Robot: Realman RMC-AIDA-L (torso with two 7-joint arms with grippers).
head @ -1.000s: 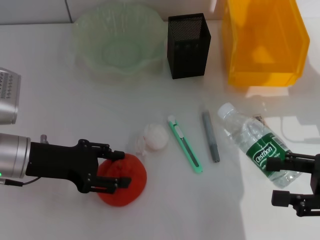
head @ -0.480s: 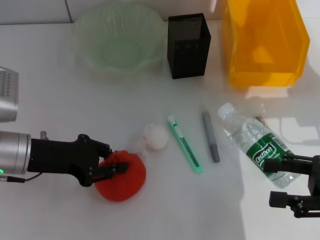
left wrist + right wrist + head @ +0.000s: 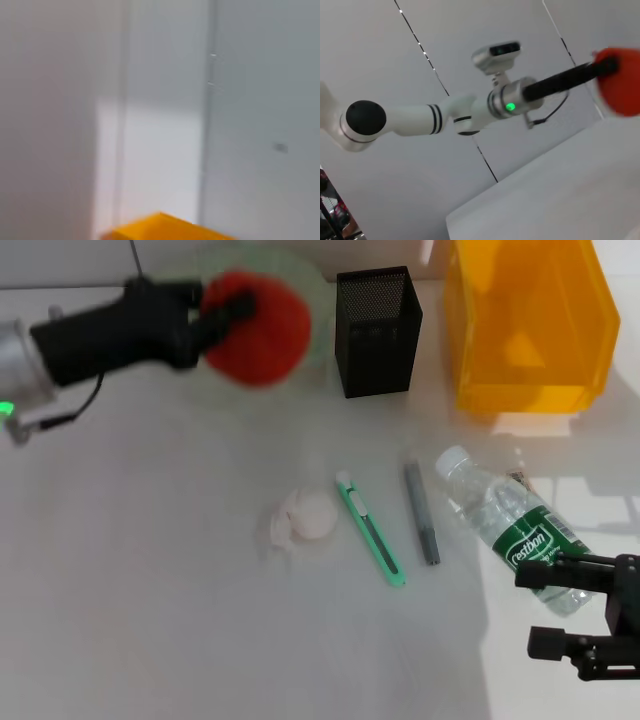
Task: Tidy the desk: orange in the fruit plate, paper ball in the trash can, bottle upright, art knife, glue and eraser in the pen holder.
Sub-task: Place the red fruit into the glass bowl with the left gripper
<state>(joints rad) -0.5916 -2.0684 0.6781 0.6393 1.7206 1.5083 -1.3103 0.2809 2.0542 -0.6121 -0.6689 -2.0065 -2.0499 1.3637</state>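
My left gripper [image 3: 232,312] is shut on the orange [image 3: 257,328] and holds it in the air over the pale green fruit plate [image 3: 300,280] at the back. The right wrist view also shows the orange [image 3: 620,89] at the end of the left arm. The paper ball [image 3: 308,515] lies mid-table beside the green art knife [image 3: 370,529] and a grey glue stick [image 3: 421,512]. The bottle [image 3: 508,523] lies on its side at the right. My right gripper [image 3: 548,608] stands open just in front of the bottle's base. The eraser is out of view.
A black mesh pen holder [image 3: 377,330] stands right of the plate. An orange bin [image 3: 527,325] stands at the back right, and its corner [image 3: 165,227] shows in the left wrist view.
My left gripper closed on the orange, lifted it off the table and carried it back over the fruit plate. The right gripper shifted slightly.
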